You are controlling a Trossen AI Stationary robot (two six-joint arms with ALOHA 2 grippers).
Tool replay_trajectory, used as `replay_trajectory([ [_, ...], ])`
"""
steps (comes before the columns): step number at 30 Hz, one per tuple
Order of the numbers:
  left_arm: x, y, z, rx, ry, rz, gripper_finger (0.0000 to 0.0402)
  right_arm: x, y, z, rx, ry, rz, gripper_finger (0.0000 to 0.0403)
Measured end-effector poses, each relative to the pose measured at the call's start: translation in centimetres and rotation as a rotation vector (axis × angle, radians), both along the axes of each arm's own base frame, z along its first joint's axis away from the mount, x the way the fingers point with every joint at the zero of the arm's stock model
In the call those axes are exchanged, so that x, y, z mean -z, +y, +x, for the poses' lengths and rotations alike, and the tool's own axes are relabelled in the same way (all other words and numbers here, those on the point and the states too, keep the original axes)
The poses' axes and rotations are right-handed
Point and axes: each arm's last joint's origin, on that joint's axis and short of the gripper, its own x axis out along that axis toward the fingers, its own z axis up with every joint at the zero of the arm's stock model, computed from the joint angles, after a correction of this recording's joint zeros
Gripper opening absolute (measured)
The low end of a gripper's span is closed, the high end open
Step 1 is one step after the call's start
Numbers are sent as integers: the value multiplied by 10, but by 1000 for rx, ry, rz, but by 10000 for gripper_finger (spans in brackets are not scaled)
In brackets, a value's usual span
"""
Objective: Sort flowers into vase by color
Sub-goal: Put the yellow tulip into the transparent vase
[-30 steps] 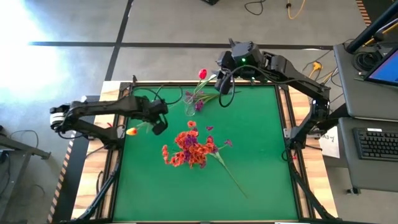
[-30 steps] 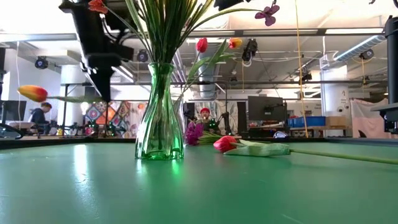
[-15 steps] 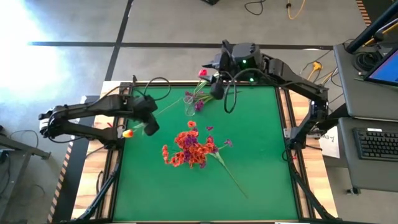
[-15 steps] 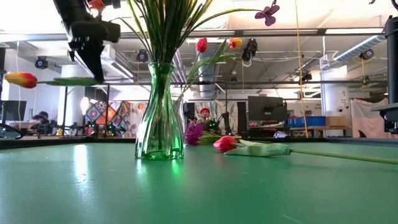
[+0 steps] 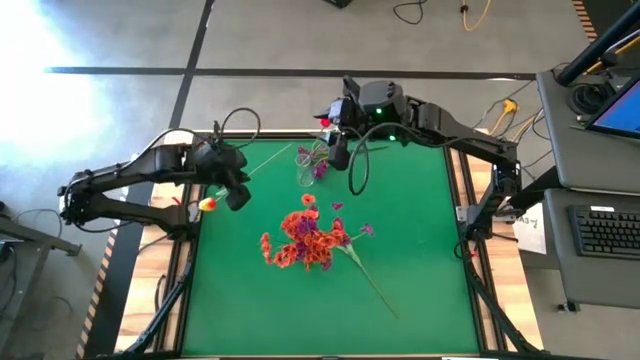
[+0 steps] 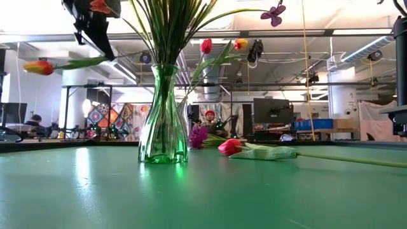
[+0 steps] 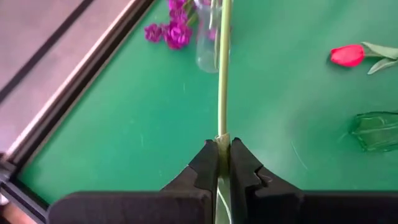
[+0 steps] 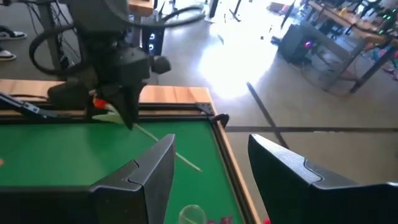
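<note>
Left gripper [image 5: 236, 196], clenched on the stem of a yellow tulip [image 5: 206, 205], has risen over the table's left side, and the right gripper [image 5: 338, 152], fingers apart and holding nothing, has slid left to hang just beside the small clear vase [image 5: 304, 170]. Count: one small clear vase near the far edge, one purple spray [image 7: 171, 30] beside it, one pink-red tulip [image 6: 230, 147] lying flat, one tall green vase [image 6: 163, 117] crammed with stems. The green mat [image 5: 420, 260] lies open along its right side and near edge.

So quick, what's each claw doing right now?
Left gripper: fingers closed on a yellow tulip's stem.
Right gripper: fingers open, holding nothing, near the small vase.
</note>
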Motion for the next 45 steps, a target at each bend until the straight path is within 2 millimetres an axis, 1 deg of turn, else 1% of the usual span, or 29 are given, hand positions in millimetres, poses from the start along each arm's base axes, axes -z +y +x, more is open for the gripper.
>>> replay_trajectory([
  [3,-12,0,1,20,-2,15,0,-2,8,-2,-13,13,28,196],
  [5,-23,0,0,21,-5,16,0,-9,15,-7,-17,21,62,196],
  [8,-43,-1,-1,10,-29,-6,0,-23,23,-19,-9,20,131,196],
  [13,-73,-7,-2,55,-69,-53,0,-44,36,-42,3,26,225,196],
  [16,-86,-9,2,77,-81,-57,0,-51,42,-49,-11,-8,238,196],
  [20,-105,-12,10,107,-108,-87,0,-52,50,-48,-45,-9,219,196],
  [23,-117,-13,15,138,-98,-124,0,-48,62,-41,-99,18,170,196],
  [26,-125,-13,18,136,-51,-142,0,-44,76,-35,-168,55,49,196],
  [29,-135,-13,20,123,-22,-176,0,-41,89,-29,-188,105,-193,196],
  [30,-138,-13,22,122,-27,-194,0,-39,94,-25,-168,130,-283,196],
  [32,-146,-13,26,122,-76,-225,0,-34,100,-13,-76,171,-445,196],
  [34,-153,-14,28,110,-110,-269,0,-24,105,3,3,231,-593,196],
  [38,-166,-15,31,126,-176,-338,0,-7,109,35,74,331,-821,196],
  [42,-174,-16,28,117,-221,-362,0,8,111,62,120,371,-942,196],
  [45,-176,-16,27,103,-231,-371,0,15,112,78,161,386,-1019,196],
])
